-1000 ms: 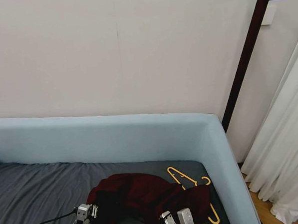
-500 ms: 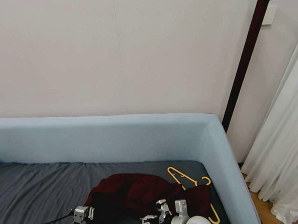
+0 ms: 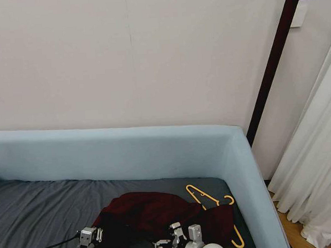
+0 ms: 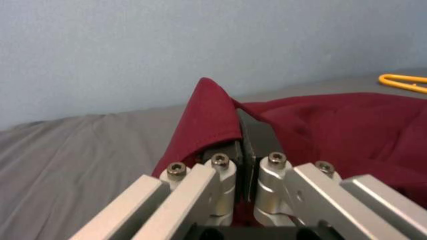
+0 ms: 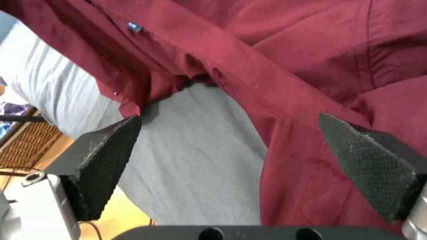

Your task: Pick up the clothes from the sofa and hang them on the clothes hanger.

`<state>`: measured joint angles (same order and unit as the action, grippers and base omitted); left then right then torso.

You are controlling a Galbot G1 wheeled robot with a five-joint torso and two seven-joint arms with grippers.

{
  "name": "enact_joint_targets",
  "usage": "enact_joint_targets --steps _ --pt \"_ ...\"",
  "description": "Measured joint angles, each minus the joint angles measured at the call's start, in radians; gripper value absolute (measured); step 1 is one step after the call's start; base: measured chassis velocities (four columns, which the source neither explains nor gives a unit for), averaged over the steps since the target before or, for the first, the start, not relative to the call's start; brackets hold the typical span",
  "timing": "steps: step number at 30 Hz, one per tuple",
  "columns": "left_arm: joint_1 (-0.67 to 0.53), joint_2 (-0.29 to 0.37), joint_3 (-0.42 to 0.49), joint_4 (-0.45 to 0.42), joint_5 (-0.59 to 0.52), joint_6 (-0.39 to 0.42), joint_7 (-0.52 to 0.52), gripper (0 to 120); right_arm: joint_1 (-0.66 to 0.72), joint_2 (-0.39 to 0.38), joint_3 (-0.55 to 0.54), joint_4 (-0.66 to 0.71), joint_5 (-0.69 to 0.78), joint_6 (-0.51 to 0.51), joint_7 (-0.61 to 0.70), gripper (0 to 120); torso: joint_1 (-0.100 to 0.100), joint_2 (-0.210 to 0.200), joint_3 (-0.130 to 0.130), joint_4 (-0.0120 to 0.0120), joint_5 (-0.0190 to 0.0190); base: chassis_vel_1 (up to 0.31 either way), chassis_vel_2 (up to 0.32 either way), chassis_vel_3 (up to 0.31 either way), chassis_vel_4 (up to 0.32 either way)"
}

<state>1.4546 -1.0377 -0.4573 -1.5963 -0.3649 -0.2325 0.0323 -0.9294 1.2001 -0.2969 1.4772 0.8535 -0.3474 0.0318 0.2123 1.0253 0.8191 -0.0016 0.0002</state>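
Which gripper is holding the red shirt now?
The left gripper: its jaws are shut on a fold of the red shirt. The right gripper has wide-open jaws.

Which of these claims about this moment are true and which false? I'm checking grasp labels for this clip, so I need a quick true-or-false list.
1. The left gripper is shut on a fold of the maroon shirt. True.
2. The right gripper is clamped on the shirt. False: its fingers stand wide open just above the cloth.
3. The yellow hanger lies on the sofa seat, at the shirt's edge. True.
4. The shirt hangs on the dark rack. False: it lies crumpled on the sofa seat.
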Motion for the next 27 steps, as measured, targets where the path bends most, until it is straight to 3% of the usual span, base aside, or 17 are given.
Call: enact_joint_targets --steps 6,10,14,27 --pt "0.000 0.000 0.002 -0.001 0.000 0.000 -0.001 0 0.005 -0.001 -0.002 -0.019 -0.051 -0.003 0.039 100 0.000 0.000 0.000 0.0000 -0.0003 0.000 0.000 0.000 0.000" --pt "0.004 -0.001 0.001 -0.006 0.000 -0.001 -0.001 0 0.010 0.015 -0.002 -0.036 -0.042 -0.070 0.151 100 0.000 0.000 0.000 0.0001 -0.0002 0.000 0.000 0.000 0.000" --pt "0.007 -0.002 -0.001 -0.007 0.001 -0.002 -0.003 0 0.009 0.020 0.007 -0.039 -0.016 -0.096 0.171 100 0.000 0.000 0.000 0.0002 -0.0002 0.000 0.000 0.000 0.000" --pt "0.008 -0.010 -0.001 -0.005 0.005 -0.007 -0.010 0 0.000 0.002 -0.006 0.014 0.006 0.015 0.045 100 0.000 0.000 0.000 0.0002 -0.0002 0.000 0.000 0.000 0.000"
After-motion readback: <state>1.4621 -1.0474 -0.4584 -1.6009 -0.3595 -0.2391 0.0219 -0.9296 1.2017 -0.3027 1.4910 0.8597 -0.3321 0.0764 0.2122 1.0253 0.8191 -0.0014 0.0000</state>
